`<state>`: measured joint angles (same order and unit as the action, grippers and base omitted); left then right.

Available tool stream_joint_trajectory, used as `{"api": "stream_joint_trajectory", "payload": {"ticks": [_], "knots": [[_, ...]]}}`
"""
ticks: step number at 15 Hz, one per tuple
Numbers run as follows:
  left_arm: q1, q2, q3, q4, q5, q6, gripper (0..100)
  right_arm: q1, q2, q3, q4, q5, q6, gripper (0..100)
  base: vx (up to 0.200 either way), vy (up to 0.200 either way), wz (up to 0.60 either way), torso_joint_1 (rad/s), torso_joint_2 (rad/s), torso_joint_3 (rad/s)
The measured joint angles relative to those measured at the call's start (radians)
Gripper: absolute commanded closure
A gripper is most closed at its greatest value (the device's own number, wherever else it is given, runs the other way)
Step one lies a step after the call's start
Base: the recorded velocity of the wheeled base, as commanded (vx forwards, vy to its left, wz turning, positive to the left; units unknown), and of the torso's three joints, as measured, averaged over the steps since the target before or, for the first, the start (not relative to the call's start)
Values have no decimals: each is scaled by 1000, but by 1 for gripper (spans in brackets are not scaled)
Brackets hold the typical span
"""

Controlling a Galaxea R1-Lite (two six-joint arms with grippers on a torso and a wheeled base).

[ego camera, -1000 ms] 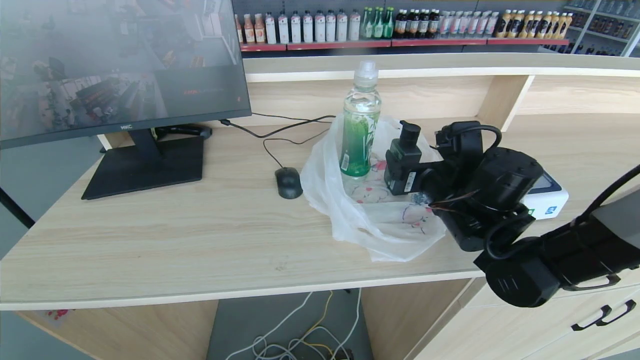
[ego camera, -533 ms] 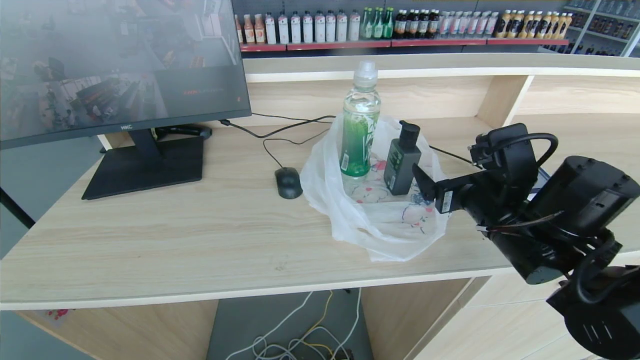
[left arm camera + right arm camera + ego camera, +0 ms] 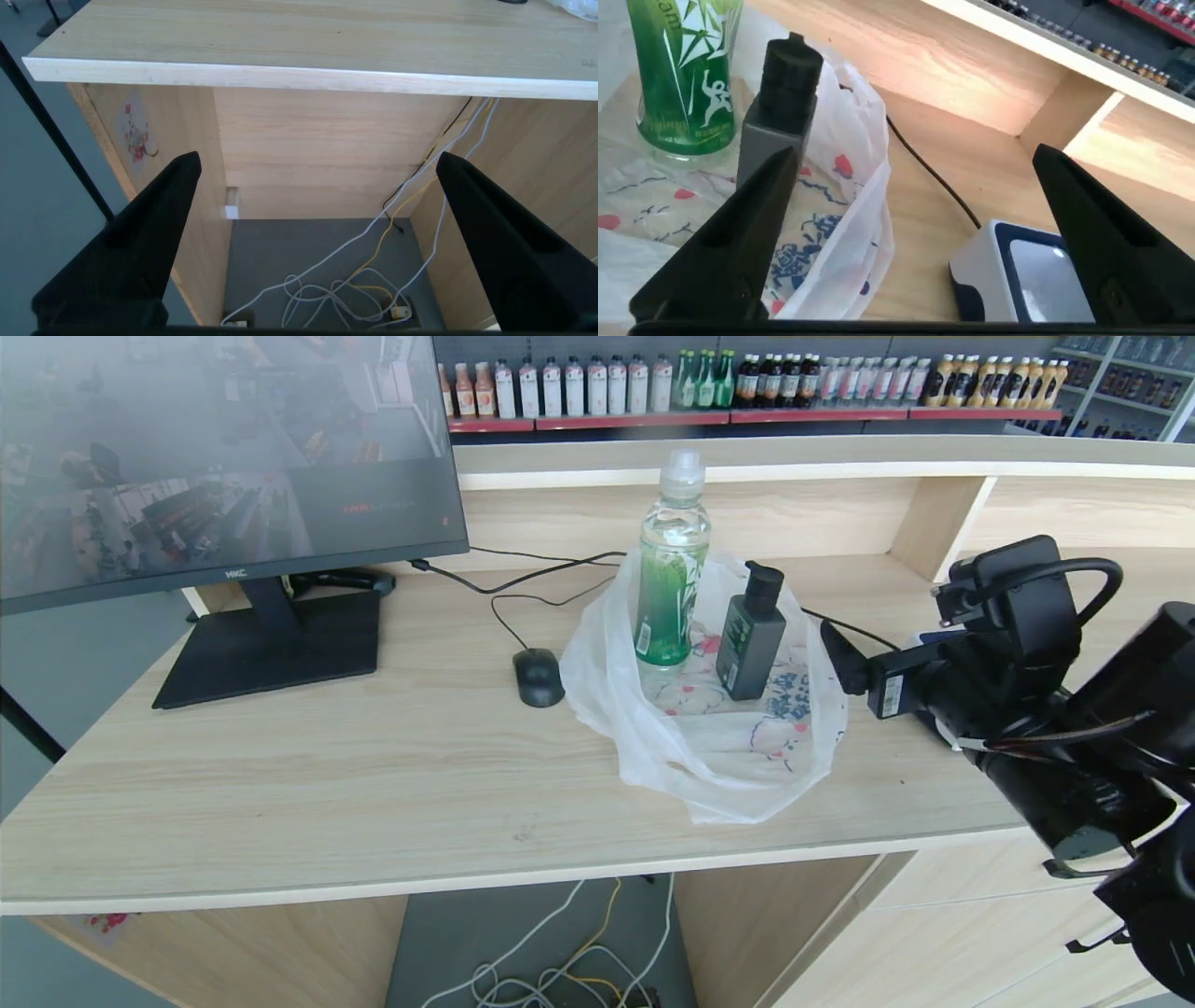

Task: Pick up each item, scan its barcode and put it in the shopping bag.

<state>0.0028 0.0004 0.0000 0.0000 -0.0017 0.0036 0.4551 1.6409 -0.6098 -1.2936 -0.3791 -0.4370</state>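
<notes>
While squarish bottle (image 3: 750, 635) stands on crinkly bag (image 3: 728, 761), right hand (image 3: 915, 163) gapes, seemingly empty.

Translucent white shopping bag (image 3: 738, 761) with red and blue print; clear bottle (image 3: 670, 588) with green bamboo-pattern label; dark grey pump bottle (image 3: 750, 649); pale wood-grain table (image 3: 327, 775)

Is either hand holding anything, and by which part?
Nothing is held. The right hand is open beside the shopping bag, clear of the pump bottle; the left hand is open, empty.
</notes>
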Motion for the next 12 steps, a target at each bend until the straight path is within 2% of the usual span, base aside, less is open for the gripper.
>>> {"api": "stream_joint_trajectory", "payload": {"ticks": [3, 6, 8, 12], "knots": [[0, 0, 0, 0, 0, 0, 0, -22, -32, -40, 72, 15, 195, 0, 0, 0, 0, 0, 0, 0], [0, 0, 0, 0, 0, 0, 0, -26, -99, -12, 202, 71, 369, 0, 0, 0, 0, 0, 0, 0], [0, 0, 0, 0, 0, 0, 0, -22, -154, 93, 218, 142, 457, 0, 0, 0, 0, 0, 0, 0], [0, 0, 0, 0, 0, 0, 0, -24, -259, 412, 99, 318, 550, 0, 0, 0, 0, 0, 0, 0]]}}
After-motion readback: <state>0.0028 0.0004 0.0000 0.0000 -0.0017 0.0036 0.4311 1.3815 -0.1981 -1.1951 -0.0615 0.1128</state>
